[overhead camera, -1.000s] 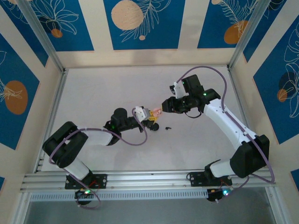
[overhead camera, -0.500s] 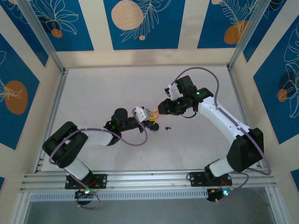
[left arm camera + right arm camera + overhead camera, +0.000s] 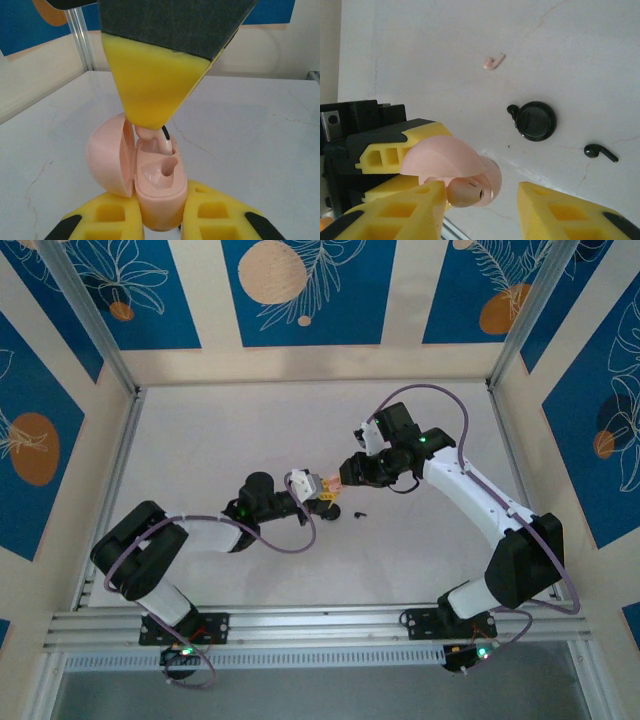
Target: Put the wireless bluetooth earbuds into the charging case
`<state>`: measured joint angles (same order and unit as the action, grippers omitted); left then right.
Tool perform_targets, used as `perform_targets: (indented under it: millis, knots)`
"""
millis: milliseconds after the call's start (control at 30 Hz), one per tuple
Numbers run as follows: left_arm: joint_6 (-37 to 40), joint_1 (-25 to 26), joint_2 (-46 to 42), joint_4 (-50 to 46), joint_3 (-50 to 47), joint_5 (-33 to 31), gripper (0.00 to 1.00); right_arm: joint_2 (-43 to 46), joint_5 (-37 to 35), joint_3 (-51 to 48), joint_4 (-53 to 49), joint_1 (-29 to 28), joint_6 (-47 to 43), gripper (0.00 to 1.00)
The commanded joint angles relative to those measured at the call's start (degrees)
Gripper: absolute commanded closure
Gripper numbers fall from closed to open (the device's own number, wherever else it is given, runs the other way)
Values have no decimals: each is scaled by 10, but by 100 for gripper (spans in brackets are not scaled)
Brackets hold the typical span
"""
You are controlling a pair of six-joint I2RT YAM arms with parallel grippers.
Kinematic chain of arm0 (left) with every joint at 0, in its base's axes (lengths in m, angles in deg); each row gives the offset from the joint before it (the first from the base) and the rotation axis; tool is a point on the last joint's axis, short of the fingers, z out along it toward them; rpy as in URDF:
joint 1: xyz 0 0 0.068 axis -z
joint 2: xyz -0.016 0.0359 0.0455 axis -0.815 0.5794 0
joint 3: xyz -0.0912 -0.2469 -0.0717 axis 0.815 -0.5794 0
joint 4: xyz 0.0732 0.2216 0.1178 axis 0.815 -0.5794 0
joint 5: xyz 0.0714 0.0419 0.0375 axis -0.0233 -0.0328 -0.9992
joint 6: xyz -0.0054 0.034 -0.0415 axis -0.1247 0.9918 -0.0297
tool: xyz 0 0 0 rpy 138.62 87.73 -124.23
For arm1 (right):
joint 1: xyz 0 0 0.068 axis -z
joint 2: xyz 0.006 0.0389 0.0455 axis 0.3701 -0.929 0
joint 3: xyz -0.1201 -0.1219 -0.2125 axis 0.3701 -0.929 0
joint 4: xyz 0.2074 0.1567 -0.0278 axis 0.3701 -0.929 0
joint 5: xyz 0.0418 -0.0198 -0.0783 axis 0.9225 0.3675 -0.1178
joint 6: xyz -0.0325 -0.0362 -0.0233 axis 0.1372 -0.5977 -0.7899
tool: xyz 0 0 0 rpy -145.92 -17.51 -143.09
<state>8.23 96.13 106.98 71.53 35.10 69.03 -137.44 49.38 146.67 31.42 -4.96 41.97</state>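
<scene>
Open case [image 3: 159, 192] in left gripper [image 3: 160, 222] — earbud [image 3: 465, 193] atop it; closed case [image 3: 536, 120] on table [image 3: 445, 40].

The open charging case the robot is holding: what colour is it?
The charging case is pale pink, clearest in the left wrist view.

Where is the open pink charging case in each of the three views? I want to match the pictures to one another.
Top external: the pink case is near the middle of the picture, at the tip of the left gripper.
Left wrist: the pink case is at bottom centre, its lid swung open to the left.
Right wrist: the pink case is at lower left, under its domed lid.
Shared landmark: the yellow fingers of the left gripper, clamped on the case.
</scene>
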Motion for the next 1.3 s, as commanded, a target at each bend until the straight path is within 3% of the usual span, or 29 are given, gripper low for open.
perform_targets:
  millis: [0, 167, 367, 633, 1267]
  knots:
    - [17, 8, -15, 11, 5, -3, 92, 13, 19, 17, -3, 2, 7, 54]
    - [17, 9, -16, 11, 3, -4, 92, 33, 29, 20, -2, 14, 6, 54]
    - [17, 9, -15, 11, 5, -1, 92, 31, 40, 23, -4, 21, 3, 67]
    - [15, 9, -13, 9, 6, 0, 92, 16, 50, 22, -3, 16, 2, 75]
    - [18, 9, -14, 8, 6, -4, 93, -12, 39, -4, -18, 6, -8, 79]
